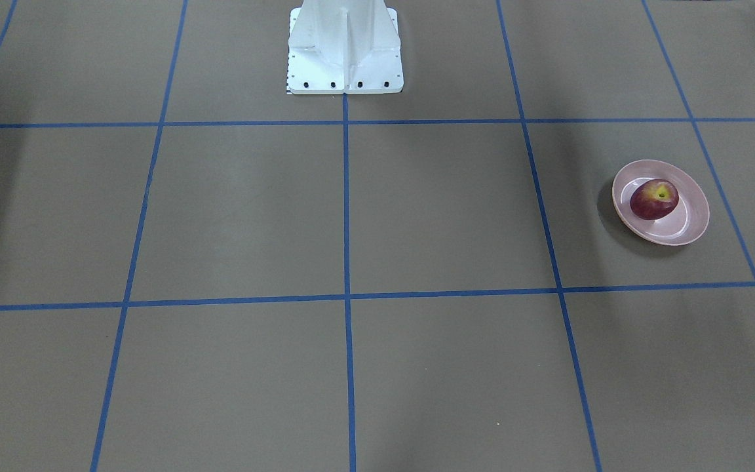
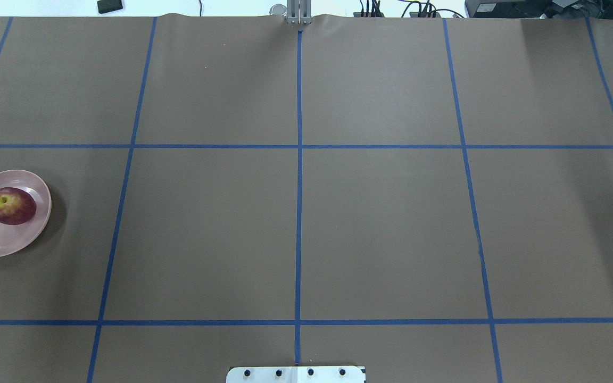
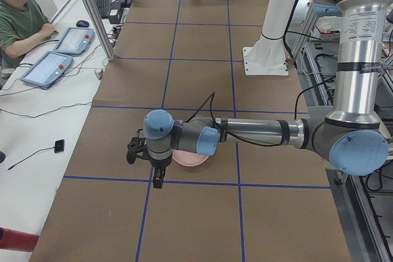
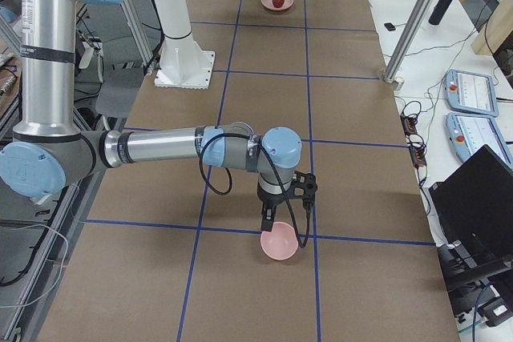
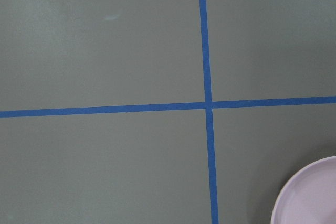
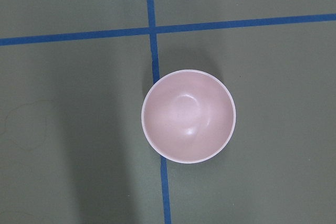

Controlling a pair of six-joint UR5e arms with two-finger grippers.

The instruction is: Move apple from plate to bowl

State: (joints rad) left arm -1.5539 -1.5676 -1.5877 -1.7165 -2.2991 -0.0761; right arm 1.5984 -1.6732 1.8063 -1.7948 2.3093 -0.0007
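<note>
The left gripper and right gripper show only in side views, and their fingers are open and holding nothing. Dark red with a yellow stem hollow, the apple sits on the pink plate, well apart from the bowl, on the brown blue-taped worktop.

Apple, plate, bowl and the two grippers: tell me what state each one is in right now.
apple: lying on the plate, stem hollow facing up, not gripped.
plate: flat on the table, holding the apple.
bowl: upright, empty, sitting on a blue tape line.
left gripper: pointing down next to the plate; it is open.
right gripper: pointing down by the bowl; it is open.
</note>
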